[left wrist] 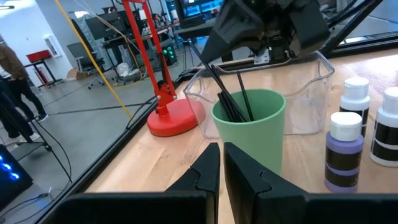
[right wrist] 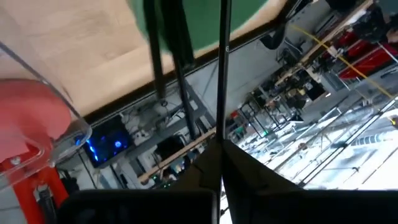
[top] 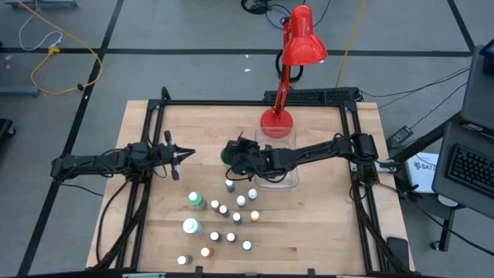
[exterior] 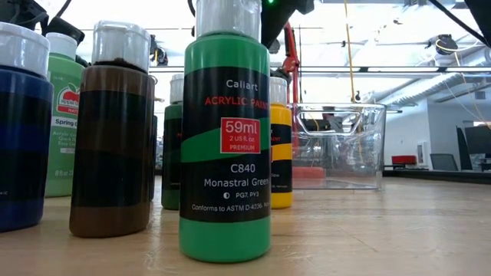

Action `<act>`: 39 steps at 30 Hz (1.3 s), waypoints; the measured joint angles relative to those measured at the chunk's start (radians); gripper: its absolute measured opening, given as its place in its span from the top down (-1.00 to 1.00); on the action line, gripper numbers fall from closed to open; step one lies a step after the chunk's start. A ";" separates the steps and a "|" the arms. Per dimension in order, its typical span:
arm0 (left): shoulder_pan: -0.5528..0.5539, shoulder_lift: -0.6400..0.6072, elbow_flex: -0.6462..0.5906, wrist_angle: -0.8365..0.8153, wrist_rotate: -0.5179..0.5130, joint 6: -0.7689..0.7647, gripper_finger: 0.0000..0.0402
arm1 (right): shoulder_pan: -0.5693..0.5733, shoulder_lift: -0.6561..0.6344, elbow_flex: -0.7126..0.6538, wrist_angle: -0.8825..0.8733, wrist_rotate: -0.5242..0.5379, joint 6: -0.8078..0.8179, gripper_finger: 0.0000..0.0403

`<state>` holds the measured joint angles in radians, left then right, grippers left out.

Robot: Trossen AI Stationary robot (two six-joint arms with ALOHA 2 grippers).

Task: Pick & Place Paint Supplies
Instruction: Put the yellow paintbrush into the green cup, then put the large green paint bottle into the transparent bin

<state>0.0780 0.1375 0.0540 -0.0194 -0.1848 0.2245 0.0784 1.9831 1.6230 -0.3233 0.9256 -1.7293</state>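
Note:
Small white-capped paint bottles (top: 231,212) stand upright in a loose group on the near half of the table; one is a green bottle (exterior: 226,138) and one a purple bottle (left wrist: 344,149). A green cup (left wrist: 249,121) at mid-table holds thin dark brushes (left wrist: 225,93) that lean out of its mouth. My right gripper (right wrist: 219,146) reaches over the cup (top: 226,157) from the right and is shut on one brush. My left gripper (top: 179,157) waits left of the cup, shut (left wrist: 221,163) and holding nothing. My right gripper pinches one brush's thin dark handle (right wrist: 220,118) between its two fingers. It comes from the table's right, slanting down. The handle runs on past the fingertips toward the green cup (right wrist: 205,18), where its other end lies.
A clear rectangular bin (top: 282,174) stands just right of the cup, under my right arm. A red desk lamp rests on its round base (top: 276,121) behind the bin. Bare wood lies to the left and right of the bottle group.

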 joint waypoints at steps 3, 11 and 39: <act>0.000 0.000 0.000 0.000 0.000 0.000 0.87 | -0.006 0.000 0.000 0.000 -0.045 0.029 1.00; 0.000 0.000 0.000 0.003 0.000 0.011 0.87 | -0.019 0.000 0.000 -0.031 -0.067 0.067 1.00; 0.000 0.000 0.000 0.040 0.002 0.033 0.87 | 0.030 -0.265 -0.001 0.025 -0.303 0.823 0.52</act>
<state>0.0782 0.1371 0.0540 0.0204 -0.1833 0.2572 0.1089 1.7185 1.6222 -0.2979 0.6230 -0.9063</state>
